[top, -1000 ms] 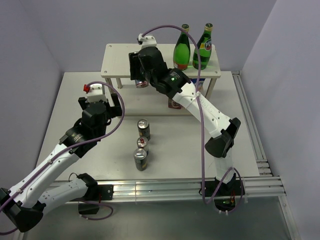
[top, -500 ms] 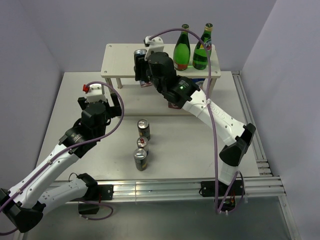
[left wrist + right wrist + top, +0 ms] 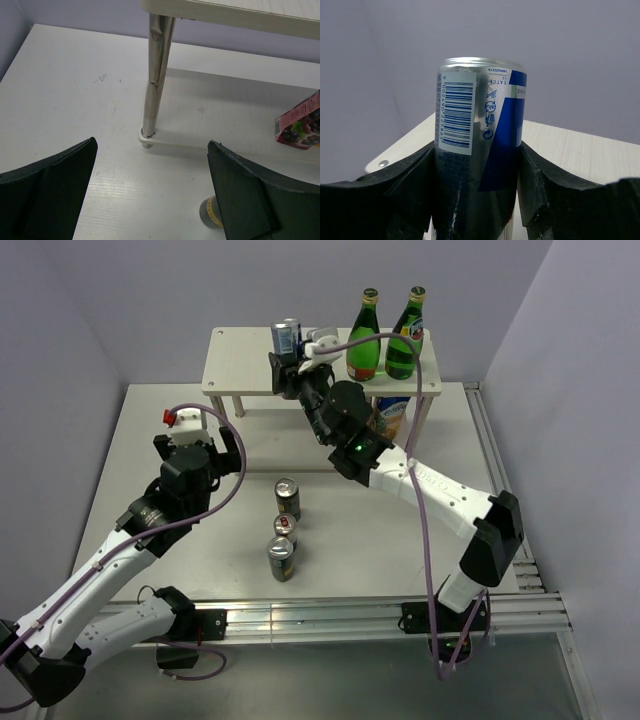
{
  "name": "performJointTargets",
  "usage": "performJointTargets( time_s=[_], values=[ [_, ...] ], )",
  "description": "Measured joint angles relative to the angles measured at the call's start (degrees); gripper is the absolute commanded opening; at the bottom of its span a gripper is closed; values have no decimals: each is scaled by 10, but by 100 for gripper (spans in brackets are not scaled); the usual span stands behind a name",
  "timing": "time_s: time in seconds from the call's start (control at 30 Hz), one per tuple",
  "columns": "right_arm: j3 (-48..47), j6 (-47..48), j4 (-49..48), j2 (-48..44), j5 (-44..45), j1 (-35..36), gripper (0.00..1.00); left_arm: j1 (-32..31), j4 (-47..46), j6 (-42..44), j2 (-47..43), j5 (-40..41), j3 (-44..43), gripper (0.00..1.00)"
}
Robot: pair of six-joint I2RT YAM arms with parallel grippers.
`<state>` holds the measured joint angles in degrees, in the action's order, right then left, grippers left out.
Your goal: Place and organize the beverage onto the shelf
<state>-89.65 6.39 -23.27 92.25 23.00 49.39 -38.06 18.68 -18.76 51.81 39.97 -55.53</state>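
Blue and silver can (image 3: 286, 337) (image 3: 479, 145) is upright and clamped in the right claw (image 3: 288, 365) (image 3: 476, 200). A dark finger (image 3: 405, 195) presses on each side of its lower half, and the barcode faces the wrist camera. It sits over the top board of the shelf (image 3: 240, 360) (image 3: 155, 75) (image 3: 570, 155), toward the front edge, just left of the 2 green bottles (image 3: 364, 338) standing on that same board. The can's base is hidden behind the fingers, so I cannot tell whether it touches the board or hangs just above it.

On the lower tier a carton (image 3: 390, 418) peeks out beside the right arm, partly covered. Out on the tabletop (image 3: 350, 540), 3 cans (image 3: 284, 530) stand in a short row, well apart from the shelf.

The left claw (image 3: 196, 437) (image 3: 150, 195) hangs spread wide and empty, facing 1 leg of the shelf. Its camera catches a red carton (image 3: 300, 125) cut off at the right edge, and a grey round thing (image 3: 210, 216) by the right finger, too cropped to name.
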Motion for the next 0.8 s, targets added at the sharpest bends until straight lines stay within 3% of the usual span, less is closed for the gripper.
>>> performJointTargets(
  time_s=[0.23, 0.5, 0.8],
  values=[
    [33, 88, -196, 74, 20, 1, 0, 0, 0, 0, -2, 4, 0, 99],
    [9, 158, -322, 152, 31, -2, 0, 0, 0, 0, -2, 13, 0, 99],
    [23, 172, -438, 183, 42, -24, 0, 0, -2, 0, -2, 20, 0, 99]
  ],
)
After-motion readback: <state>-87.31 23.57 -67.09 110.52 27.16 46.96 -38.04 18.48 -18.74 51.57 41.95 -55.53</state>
